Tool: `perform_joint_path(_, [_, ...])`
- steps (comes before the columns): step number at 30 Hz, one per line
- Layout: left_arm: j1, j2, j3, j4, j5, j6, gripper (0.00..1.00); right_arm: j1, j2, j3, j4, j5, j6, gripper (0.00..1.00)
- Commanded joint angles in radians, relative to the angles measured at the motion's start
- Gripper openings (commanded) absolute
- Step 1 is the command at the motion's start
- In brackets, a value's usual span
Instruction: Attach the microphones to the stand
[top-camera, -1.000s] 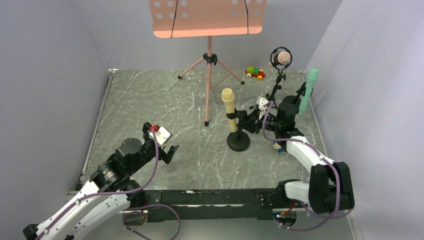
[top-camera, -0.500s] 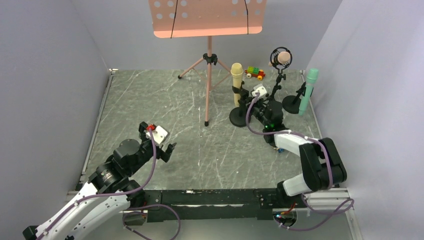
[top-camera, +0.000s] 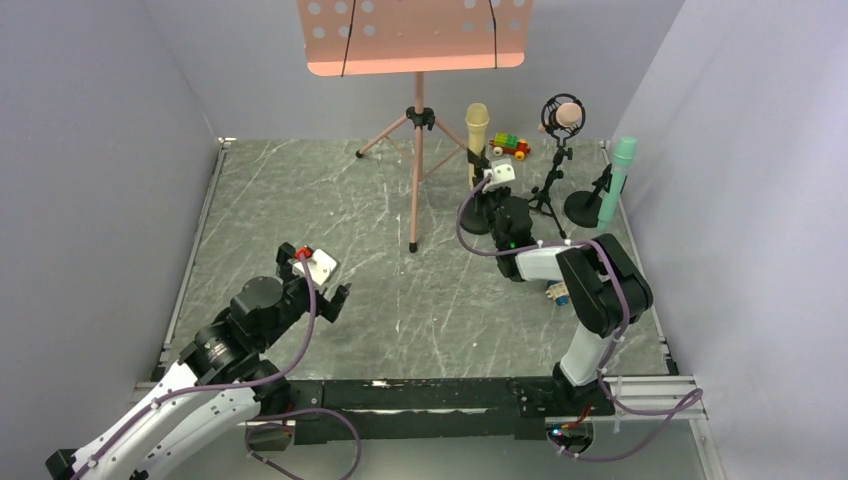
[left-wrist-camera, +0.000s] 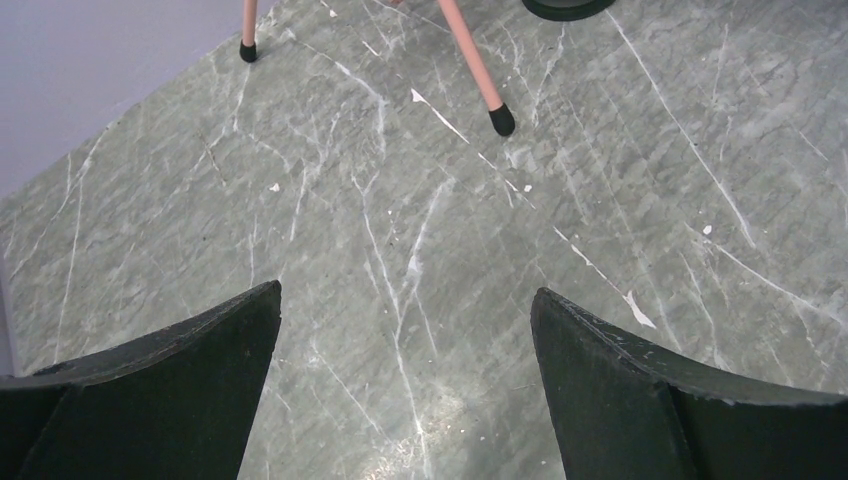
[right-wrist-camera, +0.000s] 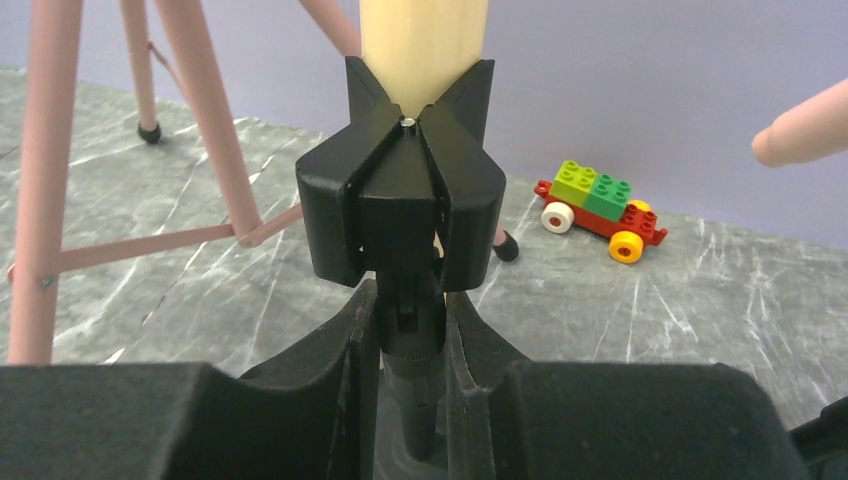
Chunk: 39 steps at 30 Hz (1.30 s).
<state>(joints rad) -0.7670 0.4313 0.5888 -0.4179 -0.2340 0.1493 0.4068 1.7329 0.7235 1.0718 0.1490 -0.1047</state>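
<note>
The right pincer (right-wrist-camera: 412, 330) is clamped narrow on the post of the black stand (right-wrist-camera: 400, 200), which holds the yellow microphone (right-wrist-camera: 422, 40) upright, just right of the music stand (top-camera: 418, 150). The left pincer (left-wrist-camera: 407, 295) gapes wide, nearer than that music stand.

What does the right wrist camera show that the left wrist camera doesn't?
Only the right wrist: the right gripper shut on the stand post under the black clip holding the yellow microphone, plus a brick toy car. Only the left wrist: the left gripper, open and holding nothing. Both: the pink tripod legs and the grey marbled table.
</note>
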Motion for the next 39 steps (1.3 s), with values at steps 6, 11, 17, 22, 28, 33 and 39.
perform_joint_path(6, [0.003,0.006,-0.004,0.010,-0.011,0.012,0.99,0.038,0.060,0.071,0.246,0.205,0.035,0.00])
perform_joint_path(11, [0.003,0.003,-0.001,0.009,-0.008,0.010,0.99,0.039,0.053,0.045,0.233,0.168,0.067,0.11])
perform_joint_path(17, [0.003,-0.006,-0.001,0.008,-0.003,0.008,0.99,0.038,0.029,0.010,0.245,0.092,0.057,0.37])
perform_joint_path(22, [0.003,-0.014,0.000,0.006,0.001,0.006,0.99,0.038,0.003,-0.002,0.223,0.081,0.054,0.62])
perform_joint_path(28, [0.002,-0.031,0.002,0.004,0.004,0.000,0.99,0.031,-0.070,-0.034,0.160,0.065,0.053,0.94])
perform_joint_path(33, [0.003,-0.064,0.002,0.010,0.012,-0.009,0.99,-0.005,-0.206,-0.078,0.009,0.020,0.066,1.00])
perform_joint_path(39, [0.004,-0.109,0.009,0.043,0.021,-0.095,0.99,-0.036,-0.505,-0.135,-0.424,-0.103,-0.041,1.00])
